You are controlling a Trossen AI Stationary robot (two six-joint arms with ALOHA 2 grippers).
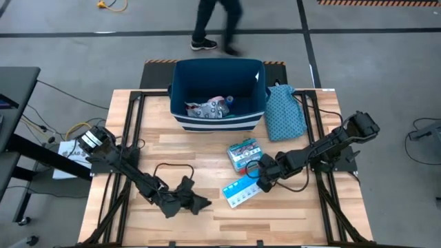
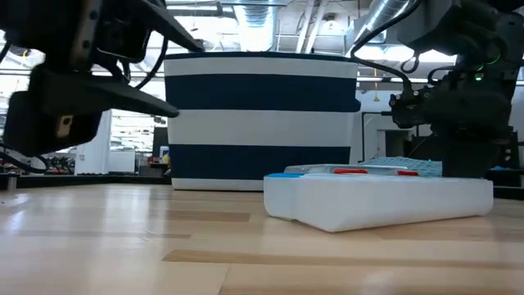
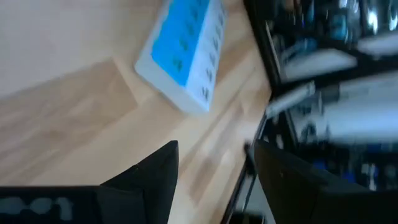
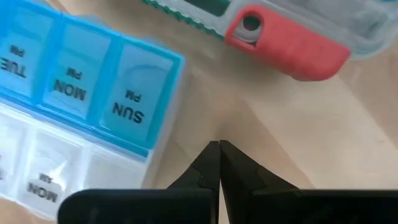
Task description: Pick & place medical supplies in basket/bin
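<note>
The right claw (image 4: 219,163), tips pressed together and empty, hovers just above the counter (image 1: 200,148) between the light blue pill organiser (image 1: 241,191) and the teal-and-red box (image 1: 244,153). Descending closed, it may shove either aside. The left claw (image 1: 195,202) is moving, half open.

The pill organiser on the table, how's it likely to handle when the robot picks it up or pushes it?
The pill organiser looks like a stiff plastic tray lying flat, so it should probably slide when pushed, not roll or tip. Its row of hinged lids might pop open if squeezed. It seems light for its size, and its smooth plastic may slip.
</note>
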